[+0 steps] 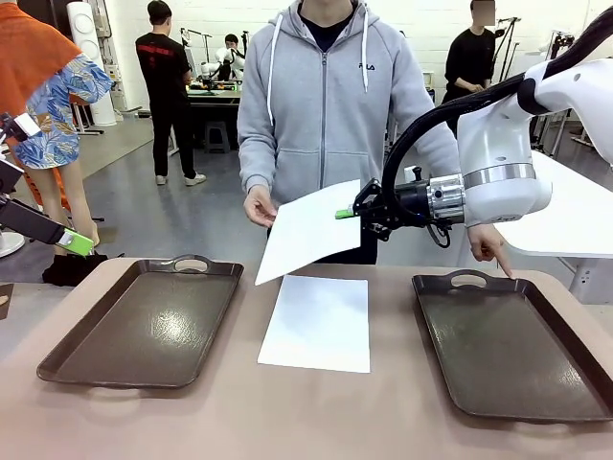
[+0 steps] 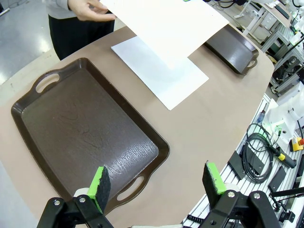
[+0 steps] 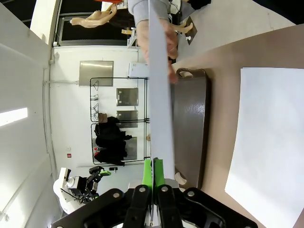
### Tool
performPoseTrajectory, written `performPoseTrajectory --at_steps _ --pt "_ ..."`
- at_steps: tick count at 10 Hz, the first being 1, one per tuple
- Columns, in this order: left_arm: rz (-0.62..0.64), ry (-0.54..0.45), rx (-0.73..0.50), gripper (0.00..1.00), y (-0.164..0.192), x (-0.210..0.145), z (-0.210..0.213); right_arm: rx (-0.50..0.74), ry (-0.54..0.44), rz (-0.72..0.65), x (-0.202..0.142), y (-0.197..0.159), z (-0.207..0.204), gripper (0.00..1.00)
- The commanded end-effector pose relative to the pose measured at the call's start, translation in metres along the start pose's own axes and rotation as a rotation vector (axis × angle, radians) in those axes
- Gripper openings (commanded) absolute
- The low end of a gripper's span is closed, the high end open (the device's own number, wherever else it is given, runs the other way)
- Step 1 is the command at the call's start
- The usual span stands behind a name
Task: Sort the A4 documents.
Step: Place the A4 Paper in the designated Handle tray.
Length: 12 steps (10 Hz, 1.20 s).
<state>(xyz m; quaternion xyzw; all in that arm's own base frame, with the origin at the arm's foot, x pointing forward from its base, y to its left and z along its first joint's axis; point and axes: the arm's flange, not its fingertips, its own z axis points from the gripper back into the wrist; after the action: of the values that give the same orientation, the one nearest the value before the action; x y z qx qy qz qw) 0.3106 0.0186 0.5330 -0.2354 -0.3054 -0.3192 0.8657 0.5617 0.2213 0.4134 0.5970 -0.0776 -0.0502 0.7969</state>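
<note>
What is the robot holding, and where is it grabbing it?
The robot's right hand pinches a thin white paper sheet by one side edge, up in the air. Its left hand is open and holds nothing.

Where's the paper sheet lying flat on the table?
In the front view, the flat sheet lies mid-table between the left tray and the right tray, below the raised sheet.

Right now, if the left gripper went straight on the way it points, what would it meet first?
Likely the left tray, near its handled end, or the table just beside that rim. The left gripper, open, aims about at that edge, so I cannot settle which.
</note>
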Motion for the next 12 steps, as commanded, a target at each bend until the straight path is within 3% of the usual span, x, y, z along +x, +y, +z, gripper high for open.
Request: performPoseTrajectory --at_steps 1,4,6,9,12 --pt "-0.007 -0.009 -0.014 1.00 0.002 -0.001 0.000 0.008 -0.017 -0.019 0.000 -0.001 -0.003 0.00" --pt "-0.007 -0.009 -0.014 1.00 0.002 -0.001 0.000 0.005 0.018 0.033 -0.014 0.008 0.014 0.01" --pt "-0.007 -0.009 -0.014 1.00 0.002 -0.001 0.000 -0.009 0.001 0.035 -0.022 0.011 0.070 0.01" --pt "-0.007 -0.009 -0.014 1.00 0.002 -0.001 0.000 -0.109 0.131 0.026 -0.019 -0.006 0.159 0.01" --pt "-0.007 -0.009 -0.014 1.00 0.002 -0.001 0.000 -0.186 0.228 0.033 -0.019 -0.033 0.216 0.01"
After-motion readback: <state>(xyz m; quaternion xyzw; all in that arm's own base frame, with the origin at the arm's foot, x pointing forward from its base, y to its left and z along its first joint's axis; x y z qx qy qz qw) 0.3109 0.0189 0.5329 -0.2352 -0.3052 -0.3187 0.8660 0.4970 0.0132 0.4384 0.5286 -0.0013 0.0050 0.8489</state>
